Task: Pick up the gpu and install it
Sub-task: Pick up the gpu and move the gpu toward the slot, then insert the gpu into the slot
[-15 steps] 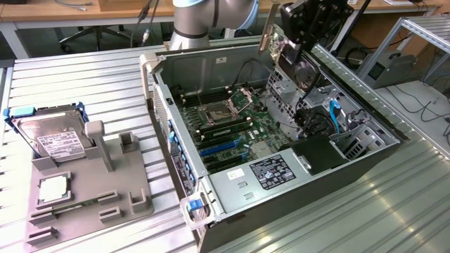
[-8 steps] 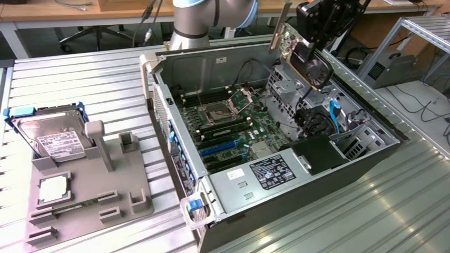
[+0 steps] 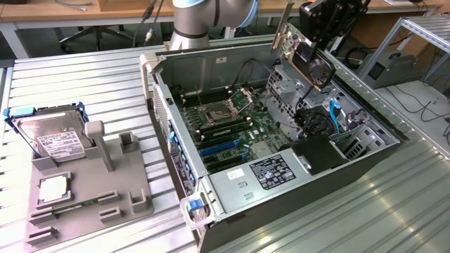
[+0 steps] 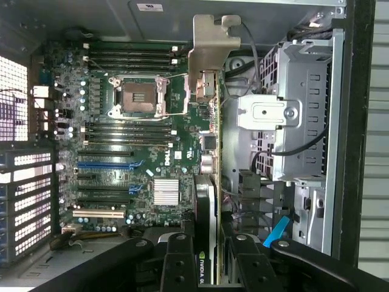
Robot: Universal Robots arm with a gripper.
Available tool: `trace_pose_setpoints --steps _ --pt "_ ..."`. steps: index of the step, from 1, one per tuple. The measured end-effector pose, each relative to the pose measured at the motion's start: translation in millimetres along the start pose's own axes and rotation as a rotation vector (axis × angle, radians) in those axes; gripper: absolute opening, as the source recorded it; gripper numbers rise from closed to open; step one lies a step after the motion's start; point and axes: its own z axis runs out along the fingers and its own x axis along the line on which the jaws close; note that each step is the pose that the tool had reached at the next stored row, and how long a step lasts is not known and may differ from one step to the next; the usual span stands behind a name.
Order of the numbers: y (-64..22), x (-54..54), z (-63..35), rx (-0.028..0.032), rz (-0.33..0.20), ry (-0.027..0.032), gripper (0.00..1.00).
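Gpu (image 3: 313,63): green board, black fan, silver bracket; fingers (image 4: 177,267) pinching it edge-on.

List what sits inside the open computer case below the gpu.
Inside the computer case: a motherboard with an open CPU socket, blue slots, a metal drive cage and a labelled power supply. The gpu, held in the gripper, covers a strip of the board behind it.

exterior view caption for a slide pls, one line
Robot hand holds the gpu above the open computer case; hard drive sits on the grey tray alongside.
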Motion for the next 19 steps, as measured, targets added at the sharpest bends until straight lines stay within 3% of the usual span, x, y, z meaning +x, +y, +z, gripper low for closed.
trace_pose_setpoints --steps 4,19 --pt "0.4 -6.8 1.7 -0.0002 0.0 -0.0001 0.27" --pt "0.3 -8.7 6.5 -0.0001 0.0 0.0 0.27"
